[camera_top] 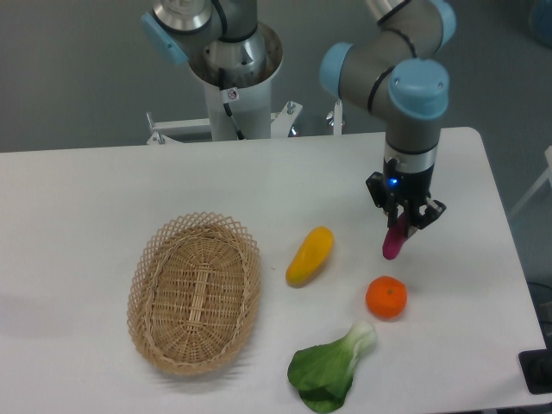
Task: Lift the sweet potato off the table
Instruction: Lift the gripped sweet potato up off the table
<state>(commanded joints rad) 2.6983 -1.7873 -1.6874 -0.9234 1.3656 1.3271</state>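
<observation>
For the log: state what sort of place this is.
Probably a robotics lab: a bare white table, a robot arm whose gripper holds a toy sweet potato, and a grey floor behind.

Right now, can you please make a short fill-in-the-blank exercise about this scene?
1. The gripper is shut on the ____, a magenta toy vegetable.
2. The woven basket holds ____ items.
3. The round orange lies on the white ____.
4. The leafy green vegetable lies ____ the camera than the orange.

Missing words: sweet potato; no; table; nearer
</observation>
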